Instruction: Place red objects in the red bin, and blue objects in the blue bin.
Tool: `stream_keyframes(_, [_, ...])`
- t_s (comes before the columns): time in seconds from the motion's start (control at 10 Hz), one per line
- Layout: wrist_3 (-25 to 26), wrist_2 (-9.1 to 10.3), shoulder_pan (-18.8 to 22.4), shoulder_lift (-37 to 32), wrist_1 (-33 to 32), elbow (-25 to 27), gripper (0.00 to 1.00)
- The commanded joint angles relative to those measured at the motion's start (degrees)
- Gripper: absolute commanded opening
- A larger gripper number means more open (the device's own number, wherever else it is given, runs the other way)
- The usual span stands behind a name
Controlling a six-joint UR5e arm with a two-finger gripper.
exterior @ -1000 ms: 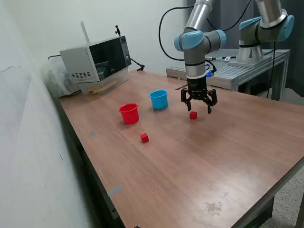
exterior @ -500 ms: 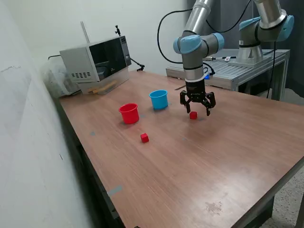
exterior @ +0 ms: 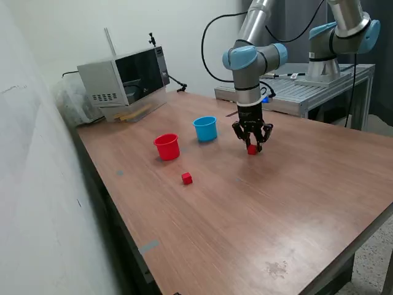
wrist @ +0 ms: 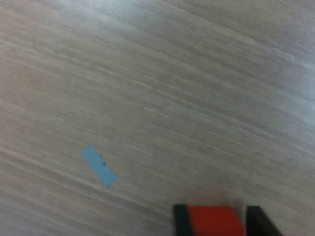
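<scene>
Red cube (exterior: 251,149) (wrist: 215,221): on the worktop (exterior: 258,203), pinched between the tool's (exterior: 251,147) fingers. Second red cube (exterior: 186,178): loose, near red cup (exterior: 167,147). Blue cup (exterior: 206,128): beside it.

Your exterior view is evenly and softly lit, bright enough that colours read cleanly, with no hard shadows; only a faint, short shadow sits under the red cup (exterior: 166,147) and the light blue cup (exterior: 206,128). You get a mild pale sheen on the table (exterior: 258,209) toward the lower right of the frame. Focus there is fair, slightly soft. Your wrist view is blurred throughout: the wood grain smears, the blue tape scrap (wrist: 99,166) has fuzzy edges, and a washed-out glare lightens the top edge.
</scene>
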Motion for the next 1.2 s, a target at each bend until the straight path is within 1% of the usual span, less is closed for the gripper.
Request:
stream_keyframes(0.0, [0.0, -0.02, -0.1, 0.0, 0.0, -0.1, 0.00])
stream_keyframes(0.1, [-0.7, -0.63, -0.1, -0.3, 0.2, -0.3, 0.00])
stream_keyframes(0.2, [-1.0, -2.11, 0.0, -2.2, 0.7, -0.1, 0.00])
stream_keyframes(0.3, [-1.0, -2.22, 0.0, -6.9, 0.9, -0.2, 0.00])
stream_keyframes(0.4, [-1.0, -2.22, 0.0, -10.0, 2.7, -0.6, 0.00])
stream_keyframes(0.5, [-1.0, -2.22, -0.1, -11.5, 4.7, -2.6, 0.00])
stream_keyframes(0.6, [-1.0, -2.48, -0.3, -11.5, 5.2, -5.1, 0.00])
stream_keyframes(0.8, [-0.3, -2.39, -5.5, -10.3, 5.2, -11.7, 0.00])
stream_keyframes(1.0, [2.1, -2.65, -10.3, -5.3, 5.1, -19.4, 0.00])
stream_keyframes(1.1, [2.4, -5.70, -12.8, -1.5, 5.0, -23.6, 0.00])
